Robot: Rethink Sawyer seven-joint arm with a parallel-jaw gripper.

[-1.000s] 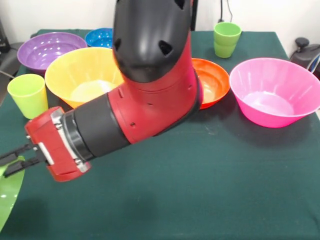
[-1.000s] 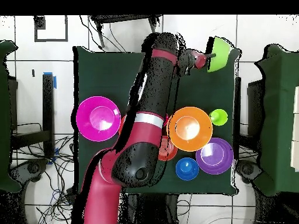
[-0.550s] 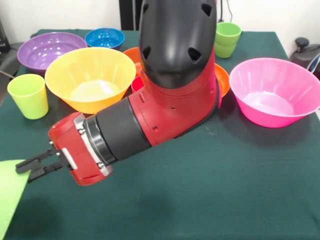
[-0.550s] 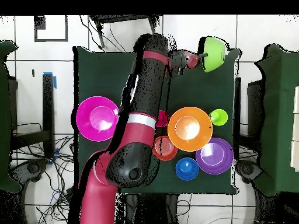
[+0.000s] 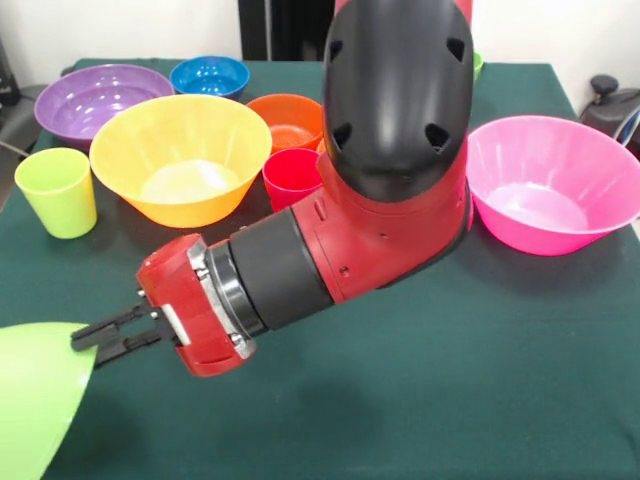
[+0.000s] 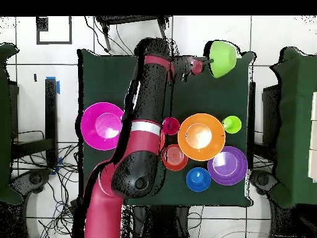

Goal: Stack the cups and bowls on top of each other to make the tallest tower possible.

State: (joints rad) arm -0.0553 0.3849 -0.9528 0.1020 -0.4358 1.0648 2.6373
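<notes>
My gripper (image 5: 90, 343) is shut on the rim of the lime green bowl (image 5: 35, 405), which hangs tilted at the table's front left corner. From above, the gripper (image 6: 209, 62) and that bowl (image 6: 223, 57) are at the top right. Standing apart on the cloth are the large pink bowl (image 5: 555, 180), the yellow-orange bowl (image 5: 180, 155), the purple bowl (image 5: 90, 95), the blue bowl (image 5: 208, 75) and the small dark orange bowl (image 5: 290, 118). A red-pink cup (image 5: 292, 178) and a light green cup (image 5: 55, 190) stand upright. No tower shows.
The thick red and black arm (image 5: 390, 170) crosses the middle of the table and hides what is behind it. The green cloth's edge (image 6: 244, 62) is close beside the held bowl.
The arm has swung along the table's front with the lime green bowl in its grip. It has uncovered the small dark orange bowl and the red-pink cup. The bowl now shows more of itself.
</notes>
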